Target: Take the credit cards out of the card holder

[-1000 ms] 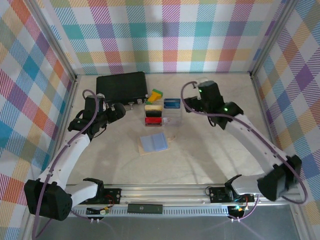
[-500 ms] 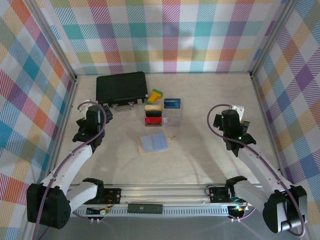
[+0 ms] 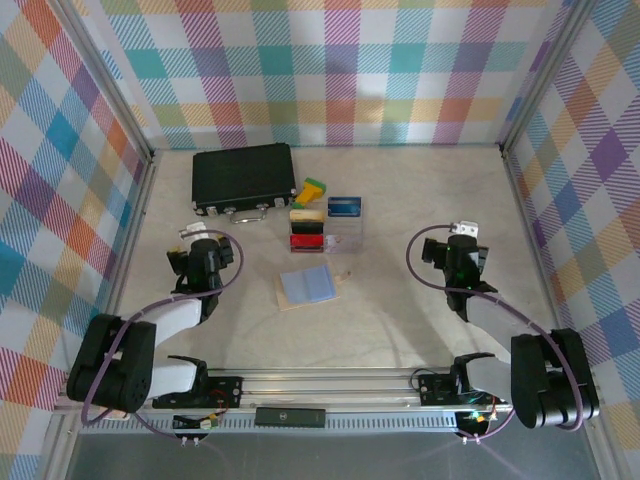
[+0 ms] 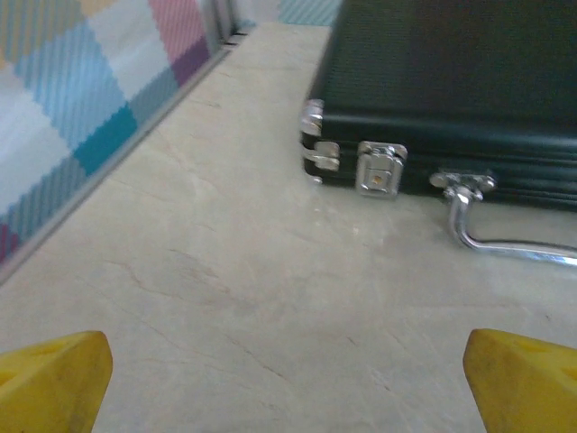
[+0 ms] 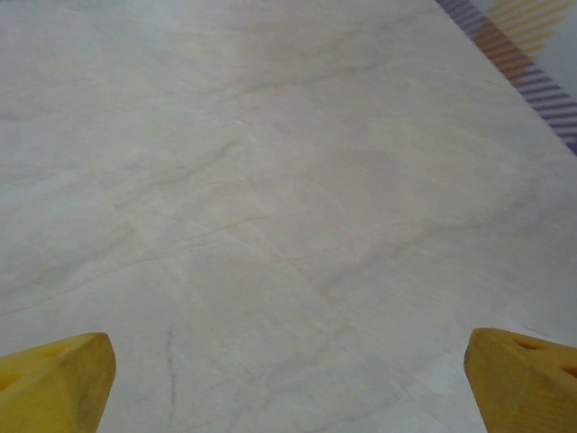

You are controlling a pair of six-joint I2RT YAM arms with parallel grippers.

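Left hand (image 3: 190, 236), right hand (image 3: 465, 232) nearer walls (image 3: 60, 180)

- No text, brand, number or sign can be read anywhere in these views
- The blue card (image 3: 344, 206) carries a pale band across its face, too small to make out as lettering
- The metal clasp (image 4: 378, 171) on the black case (image 4: 451, 81) has a small round mark at its middle, blurred, with no legible letters
- The dark plate (image 3: 290, 417) on the front rail (image 3: 380, 385) shows a tiny pale spot at its middle, too small to read
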